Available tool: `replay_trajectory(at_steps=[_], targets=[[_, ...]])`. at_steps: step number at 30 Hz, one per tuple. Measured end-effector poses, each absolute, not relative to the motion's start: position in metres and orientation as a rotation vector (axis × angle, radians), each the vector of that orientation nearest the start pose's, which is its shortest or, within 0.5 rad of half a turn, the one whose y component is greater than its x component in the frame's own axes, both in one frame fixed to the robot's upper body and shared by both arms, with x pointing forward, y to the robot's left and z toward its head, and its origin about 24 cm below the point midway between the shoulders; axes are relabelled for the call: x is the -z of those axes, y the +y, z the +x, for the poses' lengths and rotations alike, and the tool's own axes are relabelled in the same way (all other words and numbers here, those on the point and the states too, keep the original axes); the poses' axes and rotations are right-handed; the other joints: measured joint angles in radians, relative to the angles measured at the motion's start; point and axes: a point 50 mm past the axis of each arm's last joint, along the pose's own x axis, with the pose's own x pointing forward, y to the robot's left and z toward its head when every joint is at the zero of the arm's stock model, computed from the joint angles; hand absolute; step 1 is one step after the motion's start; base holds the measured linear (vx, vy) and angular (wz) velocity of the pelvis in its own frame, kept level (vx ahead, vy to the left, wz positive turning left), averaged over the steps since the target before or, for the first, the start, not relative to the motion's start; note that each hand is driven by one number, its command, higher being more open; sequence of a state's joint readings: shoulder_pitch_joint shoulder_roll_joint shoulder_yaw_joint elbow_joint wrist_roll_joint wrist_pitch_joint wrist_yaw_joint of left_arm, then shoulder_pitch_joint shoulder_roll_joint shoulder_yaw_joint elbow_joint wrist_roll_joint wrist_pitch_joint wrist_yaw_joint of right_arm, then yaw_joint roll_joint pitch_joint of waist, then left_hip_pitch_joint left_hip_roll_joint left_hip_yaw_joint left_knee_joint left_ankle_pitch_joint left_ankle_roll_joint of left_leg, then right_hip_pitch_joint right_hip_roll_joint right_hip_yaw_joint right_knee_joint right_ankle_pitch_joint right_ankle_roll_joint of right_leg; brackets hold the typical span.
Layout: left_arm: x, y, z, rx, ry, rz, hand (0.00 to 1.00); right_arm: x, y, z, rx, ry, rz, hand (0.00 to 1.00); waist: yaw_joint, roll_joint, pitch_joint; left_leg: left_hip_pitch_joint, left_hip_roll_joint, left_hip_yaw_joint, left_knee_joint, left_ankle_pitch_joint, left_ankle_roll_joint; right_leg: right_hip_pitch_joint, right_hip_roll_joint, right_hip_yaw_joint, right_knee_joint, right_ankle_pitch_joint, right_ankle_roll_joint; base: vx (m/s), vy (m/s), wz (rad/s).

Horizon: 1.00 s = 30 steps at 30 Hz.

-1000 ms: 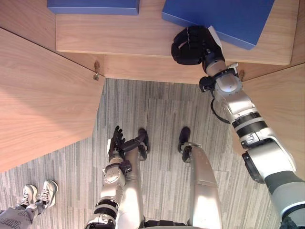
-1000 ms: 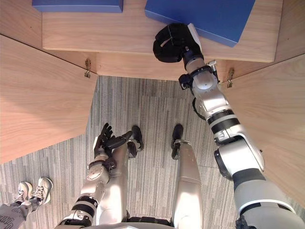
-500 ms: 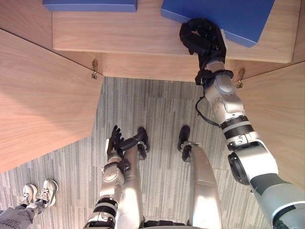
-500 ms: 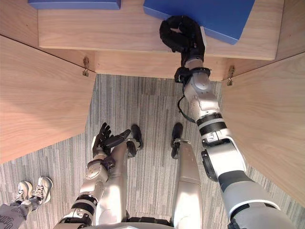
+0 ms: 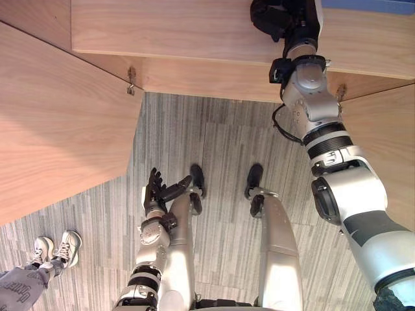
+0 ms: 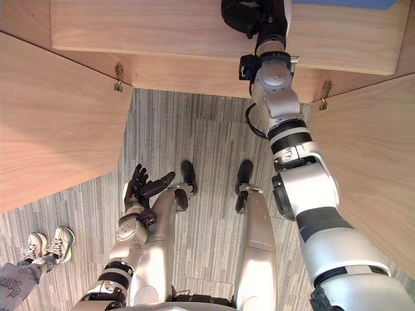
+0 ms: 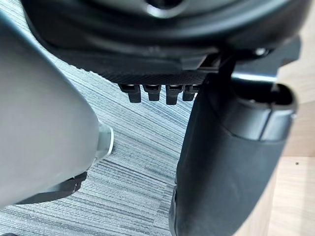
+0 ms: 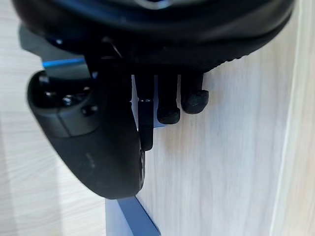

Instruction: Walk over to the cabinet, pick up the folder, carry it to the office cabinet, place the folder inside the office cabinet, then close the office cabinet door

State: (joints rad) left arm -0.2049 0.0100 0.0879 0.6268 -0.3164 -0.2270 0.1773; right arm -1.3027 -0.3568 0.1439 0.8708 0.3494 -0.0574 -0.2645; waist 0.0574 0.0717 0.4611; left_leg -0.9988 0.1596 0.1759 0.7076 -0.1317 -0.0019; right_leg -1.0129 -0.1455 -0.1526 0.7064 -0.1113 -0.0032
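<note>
The blue folder lies flat on the wooden shelf of the open cabinet, deep at the back right; a strip of its near edge shows. My right hand reaches over the shelf's front, fingers curled, right beside the folder's near-left corner. In the right wrist view the folder runs behind the thumb, and the curled fingers hang over bare wood with nothing clasped in them. My left hand hangs low by my side, fingers straight and empty.
Both cabinet doors stand open: the left door and the right door flank me. A grey striped carpet lies between them. A person's white shoes stand at the lower left.
My right hand has gone deeper over the shelf, and the blue folder has slid back with it. The view has also dropped a little; the second blue folder at top left has left view.
</note>
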Motion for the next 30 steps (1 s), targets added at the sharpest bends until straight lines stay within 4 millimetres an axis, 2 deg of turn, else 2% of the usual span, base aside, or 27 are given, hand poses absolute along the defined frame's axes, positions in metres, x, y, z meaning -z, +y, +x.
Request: replay_trajectory(at_steps=[2, 5, 7, 8, 9, 11, 12, 14, 15, 17, 18, 19, 20, 21, 24, 25, 27, 28, 30], targets=[[0.031, 0.170, 0.271, -0.313, 0.223, -0.301, 1.00, -0.308, -0.154, 0.411, 0.146, -0.477, -0.031, 0.00, 0.001, 0.000, 0.000, -0.005, 0.000, 0.001, 0.002, 0.003, 0.002, 0.000, -0.001, -0.004, -0.003, 0.004, 0.001, -0.04, 0.000, 0.05], [0.027, 0.166, 0.271, -0.317, 0.206, -0.318, 1.00, -0.301, -0.172, 0.391, 0.183, -0.571, 0.026, 0.00, 0.007, 0.000, 0.000, -0.004, 0.002, 0.000, 0.010, 0.001, 0.005, 0.007, -0.001, -0.006, -0.004, 0.004, 0.002, 0.00, 0.000, 0.00], [0.028, 0.164, 0.269, -0.311, 0.213, -0.319, 1.00, -0.273, -0.185, 0.365, 0.179, -0.630, 0.052, 0.00, 0.001, 0.000, 0.000, 0.043, 0.009, 0.002, 0.017, -0.011, 0.008, 0.058, 0.003, -0.007, -0.011, 0.003, 0.004, 0.04, 0.008, -0.07], [0.030, 0.164, 0.268, -0.309, 0.217, -0.317, 1.00, -0.263, -0.186, 0.359, 0.175, -0.631, 0.056, 0.00, -0.003, 0.000, 0.000, 0.064, 0.010, 0.004, 0.016, -0.016, 0.008, 0.080, 0.004, -0.006, -0.016, 0.001, 0.005, 0.04, 0.007, -0.09], [0.032, 0.164, 0.265, -0.302, 0.225, -0.307, 1.00, -0.243, -0.188, 0.349, 0.167, -0.618, 0.059, 0.00, -0.009, 0.000, 0.000, 0.103, 0.012, 0.006, 0.013, -0.025, 0.007, 0.121, 0.007, -0.006, -0.025, -0.004, 0.009, 0.03, 0.006, -0.08], [0.040, 0.167, 0.253, -0.294, 0.249, -0.284, 1.00, -0.191, -0.181, 0.320, 0.114, -0.565, 0.083, 0.00, -0.029, -0.003, -0.002, 0.214, 0.015, 0.022, -0.009, -0.055, -0.005, 0.229, 0.012, -0.002, -0.061, -0.022, 0.017, 0.03, 0.010, -0.13], [0.042, 0.168, 0.249, -0.292, 0.255, -0.280, 1.00, -0.178, -0.179, 0.313, 0.099, -0.544, 0.089, 0.00, -0.034, -0.003, -0.003, 0.241, 0.017, 0.025, -0.016, -0.060, -0.006, 0.255, 0.014, 0.000, -0.070, -0.029, 0.017, 0.03, 0.004, -0.19], [0.053, 0.174, 0.235, -0.298, 0.297, -0.248, 1.00, -0.127, -0.164, 0.289, 0.027, -0.407, 0.066, 0.00, -0.052, -0.015, -0.014, 0.355, 0.018, 0.047, -0.077, -0.064, -0.002, 0.356, 0.022, 0.005, -0.135, -0.023, 0.024, 0.06, 0.002, -0.24], [0.056, 0.176, 0.231, -0.300, 0.312, -0.242, 1.00, -0.112, -0.161, 0.283, 0.013, -0.359, 0.057, 0.00, -0.052, -0.020, -0.019, 0.388, 0.018, 0.054, -0.097, -0.061, -0.007, 0.386, 0.026, 0.007, -0.156, -0.016, 0.027, 0.11, 0.004, -0.21], [0.077, 0.184, 0.210, -0.295, 0.413, -0.185, 1.00, -0.053, -0.148, 0.258, -0.048, -0.146, 0.006, 0.00, -0.053, -0.036, -0.086, 0.488, 0.014, 0.068, -0.192, -0.036, -0.027, 0.483, 0.046, 0.011, -0.264, 0.022, 0.030, 0.16, -0.004, -0.18], [0.083, 0.186, 0.205, -0.293, 0.444, -0.169, 1.00, -0.039, -0.146, 0.253, -0.064, -0.091, -0.009, 0.00, -0.056, -0.040, -0.104, 0.514, 0.012, 0.071, -0.222, -0.029, -0.028, 0.511, 0.053, 0.013, -0.300, 0.034, 0.028, 0.25, -0.012, -0.18], [0.096, 0.192, 0.193, -0.285, 0.523, -0.132, 1.00, -0.005, -0.143, 0.241, -0.089, 0.047, -0.055, 0.00, -0.063, -0.048, -0.145, 0.579, 0.005, 0.081, -0.294, -0.002, -0.026, 0.582, 0.063, 0.014, -0.390, 0.070, 0.033, 0.22, -0.011, -0.12], [0.100, 0.193, 0.189, -0.288, 0.551, -0.126, 1.00, 0.008, -0.144, 0.237, -0.095, 0.102, -0.075, 0.00, -0.068, -0.051, -0.157, 0.607, 0.000, 0.084, -0.320, 0.008, -0.026, 0.613, 0.066, 0.015, -0.421, 0.082, 0.036, 0.27, 0.001, -0.12], [0.107, 0.197, 0.180, -0.295, 0.597, -0.113, 1.00, 0.033, -0.146, 0.227, -0.094, 0.213, -0.108, 0.00, -0.076, -0.057, -0.174, 0.665, -0.008, 0.096, -0.369, 0.019, -0.027, 0.672, 0.070, 0.021, -0.484, 0.103, 0.041, 0.14, 0.009, -0.13], [0.115, 0.202, 0.166, -0.286, 0.656, -0.067, 1.00, 0.073, -0.161, 0.205, -0.021, 0.412, -0.121, 0.00, -0.078, -0.064, -0.214, 0.765, -0.026, 0.138, -0.448, 0.027, -0.025, 0.761, 0.077, 0.052, -0.582, 0.137, 0.055, 0.18, 0.053, -0.31], [0.117, 0.204, 0.161, -0.285, 0.670, -0.054, 1.00, 0.085, -0.170, 0.195, 0.029, 0.484, -0.113, 1.00, -0.090, -0.064, -0.228, 0.806, -0.035, 0.149, -0.481, 0.031, -0.024, 0.799, 0.075, 0.063, -0.618, 0.148, 0.061, 0.14, 0.042, -0.26], [0.120, 0.208, 0.154, -0.288, 0.690, -0.040, 1.00, 0.099, -0.185, 0.181, 0.115, 0.567, -0.096, 1.00, -0.101, -0.065, -0.249, 0.869, -0.047, 0.178, -0.527, 0.034, -0.024, 0.846, 0.074, 0.086, -0.658, 0.164, 0.069, 0.12, 0.056, -0.38], [0.123, 0.210, 0.148, -0.290, 0.711, -0.033, 1.00, 0.107, -0.196, 0.169, 0.187, 0.618, -0.078, 1.00, -0.104, -0.064, -0.277, 0.898, -0.054, 0.196, -0.551, 0.034, -0.024, 0.867, 0.073, 0.104, -0.685, 0.172, 0.074, 0.09, 0.053, -0.45], [0.126, 0.212, 0.143, -0.293, 0.736, -0.022, 1.00, 0.114, -0.208, 0.157, 0.262, 0.669, -0.062, 1.00, -0.114, -0.066, -0.303, 0.928, -0.061, 0.211, -0.572, 0.034, -0.024, 0.890, 0.072, 0.121, -0.708, 0.180, 0.078, 0.06, 0.041, -0.34]])
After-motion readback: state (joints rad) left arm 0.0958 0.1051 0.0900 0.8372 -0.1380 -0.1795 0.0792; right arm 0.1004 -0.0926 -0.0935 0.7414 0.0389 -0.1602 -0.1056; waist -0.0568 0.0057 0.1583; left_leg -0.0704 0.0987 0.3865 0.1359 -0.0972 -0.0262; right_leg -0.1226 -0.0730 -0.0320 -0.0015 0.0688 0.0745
